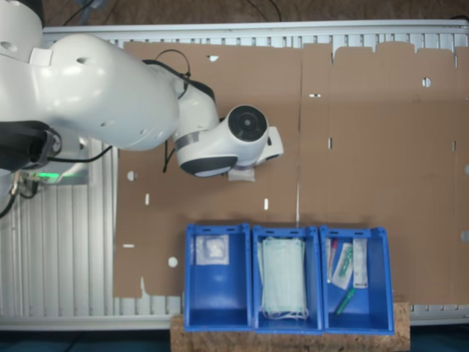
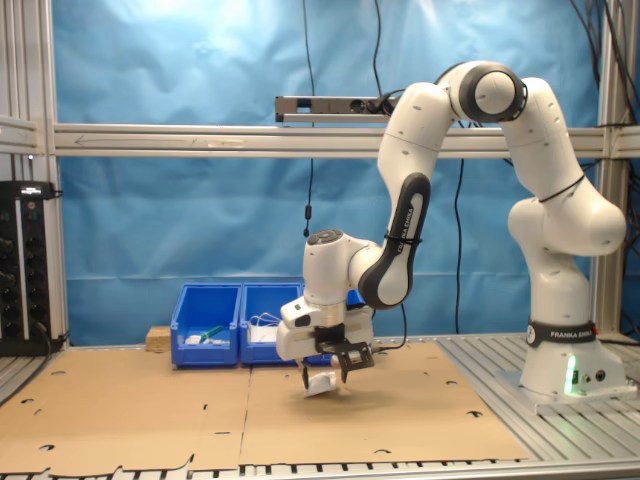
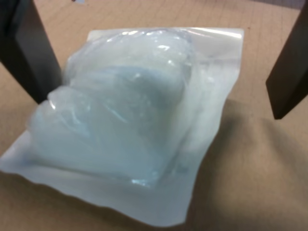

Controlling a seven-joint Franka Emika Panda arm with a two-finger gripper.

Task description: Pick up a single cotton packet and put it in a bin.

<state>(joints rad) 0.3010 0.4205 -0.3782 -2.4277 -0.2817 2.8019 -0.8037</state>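
The end effector (image 2: 326,377) straddles the cotton packet (image 3: 130,120), fingers wide and not yet gripping. Next, I'd say: close, lift, carry to the bin (image 1: 217,277).

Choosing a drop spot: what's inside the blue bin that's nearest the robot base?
That bin holds one small white square packet against its wall nearest the cardboard; the rest of the floor looks bare. Anything under the packet is covered.

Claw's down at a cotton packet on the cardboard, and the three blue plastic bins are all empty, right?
Not quite. The claw is at the small translucent-white cotton packet on the brown cardboard sheet, but the three blue plastic bins aren't empty. The first exterior view shows a white square packet in one, pale green masks in the middle, slim packets in the third.
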